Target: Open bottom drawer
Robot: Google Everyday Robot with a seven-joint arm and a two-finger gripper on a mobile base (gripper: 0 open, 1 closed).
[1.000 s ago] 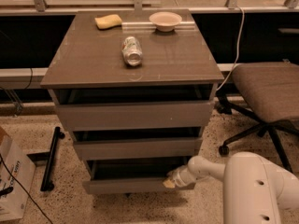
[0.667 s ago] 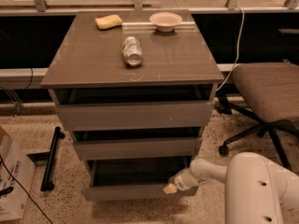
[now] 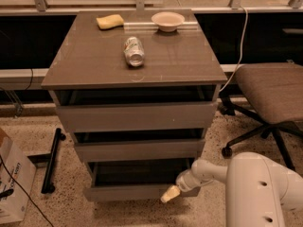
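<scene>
The bottom drawer (image 3: 128, 192) is the lowest grey-brown front of the three-drawer cabinet, near the floor. It stands pulled out, with a dark gap above its front showing the box inside. My gripper (image 3: 170, 193) is at the right end of that front, its pale fingertip touching the front's face. The white arm (image 3: 210, 170) reaches in from the lower right. The middle drawer (image 3: 137, 150) and the top drawer (image 3: 137, 116) also stand a little out.
On the cabinet top (image 3: 94, 65) lie a can (image 3: 134, 51) on its side, a yellow sponge (image 3: 110, 21) and a white bowl (image 3: 167, 21). An office chair (image 3: 270, 98) stands to the right. A cardboard box (image 3: 12, 183) and a black bar (image 3: 52, 161) are at the left.
The bottom drawer has slid further out toward the camera, and the gripper has opened fully at the front's right end.
</scene>
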